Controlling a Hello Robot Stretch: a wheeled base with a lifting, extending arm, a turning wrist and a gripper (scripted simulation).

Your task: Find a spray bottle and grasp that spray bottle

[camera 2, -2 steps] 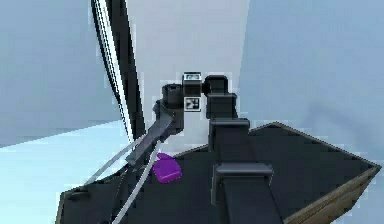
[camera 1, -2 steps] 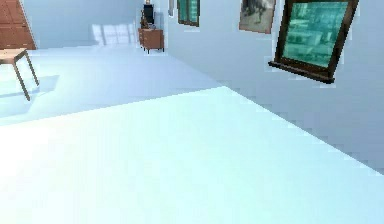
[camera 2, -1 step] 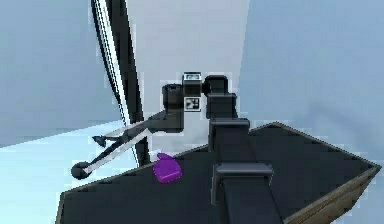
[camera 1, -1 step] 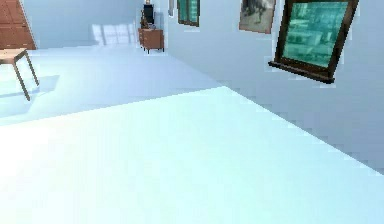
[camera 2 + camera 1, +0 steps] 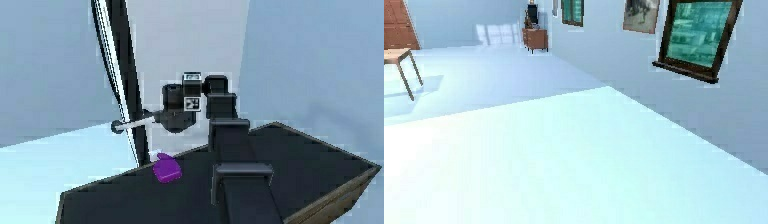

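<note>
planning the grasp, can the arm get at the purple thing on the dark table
Probably yes: the arm extends over the dark table, and the purple thing lies on bare tabletop near its far end, with nothing visible between.

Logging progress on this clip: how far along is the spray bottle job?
Done: the arm reaches out over a dark table. In hand: the gripper hangs near a small purple thing lying on that table; its shape is too vague to call a spray bottle. Left: a confirmed grasp; I cannot tell whether the gripper holds anything.
</note>
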